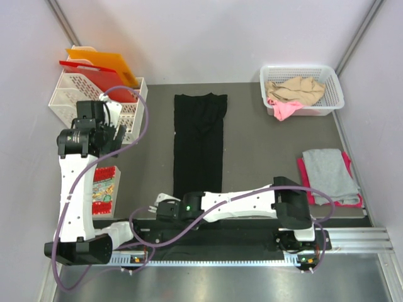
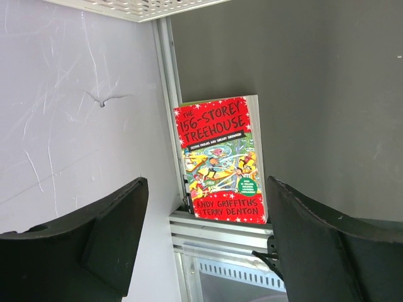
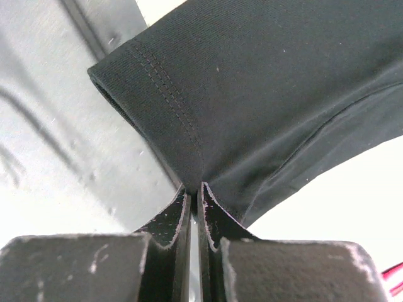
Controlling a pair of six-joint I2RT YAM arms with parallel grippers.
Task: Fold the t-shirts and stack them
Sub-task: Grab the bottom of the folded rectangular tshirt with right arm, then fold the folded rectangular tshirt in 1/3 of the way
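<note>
My right gripper (image 3: 195,189) pinches the hem of the black t-shirt (image 3: 264,94), which stretches away ahead of it. My left gripper (image 2: 206,182) hangs spread. This thin bite could slip if I tug hard.

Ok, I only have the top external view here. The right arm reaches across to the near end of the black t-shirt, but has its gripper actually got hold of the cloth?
Observer: Yes. In the right wrist view the right gripper is shut on a stitched hem of the black t-shirt.
Operator: And the left gripper?
Observer: Open. The left wrist view shows its fingers spread wide with nothing between them.
Operator: What is the red flat item by the left arm?
Observer: A paperback book. The left wrist view reads "The 156-Storey Treehouse" on its cover.
</note>
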